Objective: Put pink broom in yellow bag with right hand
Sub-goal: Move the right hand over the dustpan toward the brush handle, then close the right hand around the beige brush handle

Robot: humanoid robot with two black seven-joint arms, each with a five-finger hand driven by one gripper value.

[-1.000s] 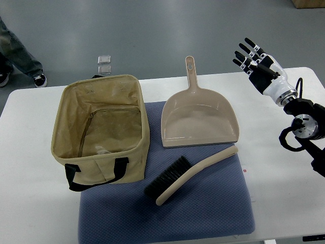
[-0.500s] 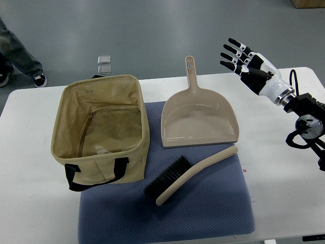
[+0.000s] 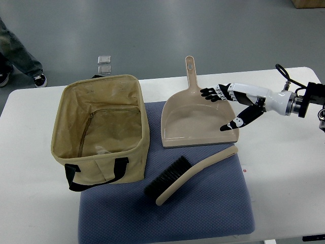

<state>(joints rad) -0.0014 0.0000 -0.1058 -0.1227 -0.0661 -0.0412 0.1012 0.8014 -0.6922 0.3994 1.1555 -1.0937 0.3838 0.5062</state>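
The broom is a pale pinkish-beige hand brush with black bristles. It lies slantwise on the blue mat, bristles at the lower left, handle tip at the upper right. The yellow-tan fabric bag stands open on the left with black handles. My right hand reaches in from the right, fingers spread and empty, above the right part of the dustpan. It is above and apart from the broom's handle tip. The left arm is out of view.
The beige dustpan lies behind the broom, its handle pointing away. The white table extends to the right. Two small clear items lie on the floor beyond the table. A person's leg and shoe show at the top left.
My right hand has swung from up at the table's far right edge down and left, and now sits over the dustpan's right side, fingers still spread.
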